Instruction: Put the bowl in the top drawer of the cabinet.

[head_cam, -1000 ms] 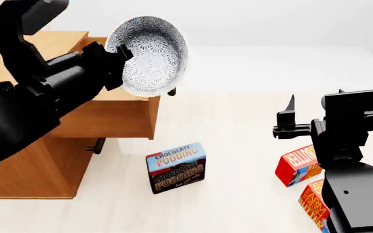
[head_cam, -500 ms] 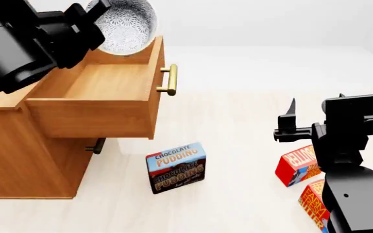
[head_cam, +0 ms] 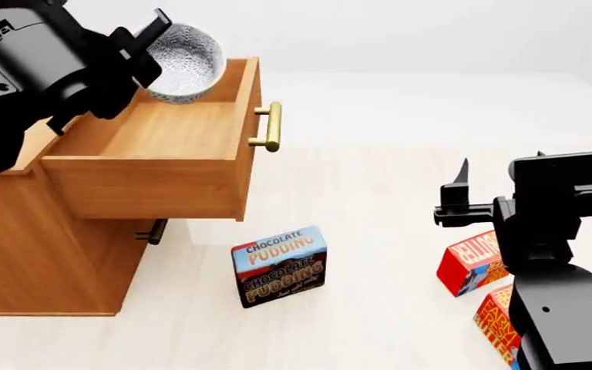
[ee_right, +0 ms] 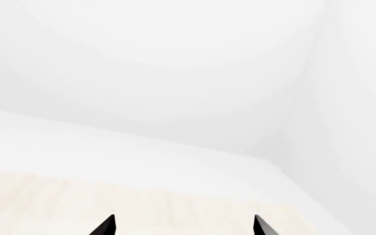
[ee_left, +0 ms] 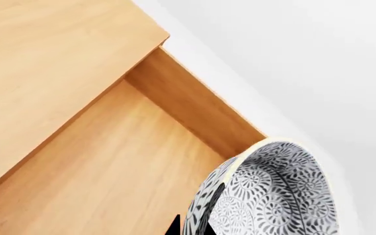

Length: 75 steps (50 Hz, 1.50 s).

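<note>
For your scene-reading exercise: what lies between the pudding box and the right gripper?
In the head view, only bare pale floor lies between the pudding box and the right gripper; nothing stands there.

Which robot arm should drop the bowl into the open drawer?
The left. Its pincer already holds the bowl tilted over the open top drawer. The right pincer is open, empty, and off by the boxes.

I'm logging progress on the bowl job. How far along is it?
Done: the top drawer of the cabinet stands pulled open. In hand: the left gripper holds the bowl tilted over the drawer's back corner. Left: lower it inside and release. The right gripper is open and idle.
</note>
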Available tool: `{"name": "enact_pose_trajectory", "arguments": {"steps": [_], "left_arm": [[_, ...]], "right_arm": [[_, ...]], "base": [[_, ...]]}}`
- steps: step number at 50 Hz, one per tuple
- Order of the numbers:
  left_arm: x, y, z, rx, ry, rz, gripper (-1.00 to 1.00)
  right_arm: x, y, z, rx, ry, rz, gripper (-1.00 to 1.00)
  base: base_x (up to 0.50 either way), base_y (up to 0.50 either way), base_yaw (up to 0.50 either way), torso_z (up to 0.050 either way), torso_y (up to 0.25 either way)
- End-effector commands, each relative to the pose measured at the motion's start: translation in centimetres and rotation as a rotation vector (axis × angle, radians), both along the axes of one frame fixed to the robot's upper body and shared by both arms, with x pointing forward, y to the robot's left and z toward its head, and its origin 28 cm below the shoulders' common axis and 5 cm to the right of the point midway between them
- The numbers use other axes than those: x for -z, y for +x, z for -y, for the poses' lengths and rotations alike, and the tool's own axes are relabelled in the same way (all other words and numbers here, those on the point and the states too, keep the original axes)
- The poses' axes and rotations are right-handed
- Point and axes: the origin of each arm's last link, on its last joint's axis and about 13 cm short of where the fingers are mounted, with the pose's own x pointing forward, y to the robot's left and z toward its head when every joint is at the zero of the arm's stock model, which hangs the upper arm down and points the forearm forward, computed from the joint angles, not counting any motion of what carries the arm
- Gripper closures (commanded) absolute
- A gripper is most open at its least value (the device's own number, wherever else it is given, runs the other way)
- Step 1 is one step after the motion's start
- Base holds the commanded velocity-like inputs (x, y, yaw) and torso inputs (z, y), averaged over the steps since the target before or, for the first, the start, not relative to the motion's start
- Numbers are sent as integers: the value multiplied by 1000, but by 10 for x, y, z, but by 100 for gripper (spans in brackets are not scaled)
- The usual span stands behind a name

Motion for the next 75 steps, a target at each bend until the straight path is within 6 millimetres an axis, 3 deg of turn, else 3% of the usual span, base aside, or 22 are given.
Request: {"name": "enact_pose_trajectory", "arguments": {"steps": [1,32,61,75], "left_arm": [[-4,12,2,-88,-4,-58,100],[14,54,7,-134,-94,-209,100],[34,65,10,-93,-57,-200,100],[32,66,2,-129,-76,-173,100]], "right_arm": [[1,0,1,6,6,-1,-100],[7,1,6,13,18,-16,-100],[14,-2,10,26,28,-26,-100],[15,-2,10,26,27,-28,-100]], "base": [[0,0,0,0,0],[0,0,0,0,0],[0,0,0,0,0],[0,0,0,0,1]]}}
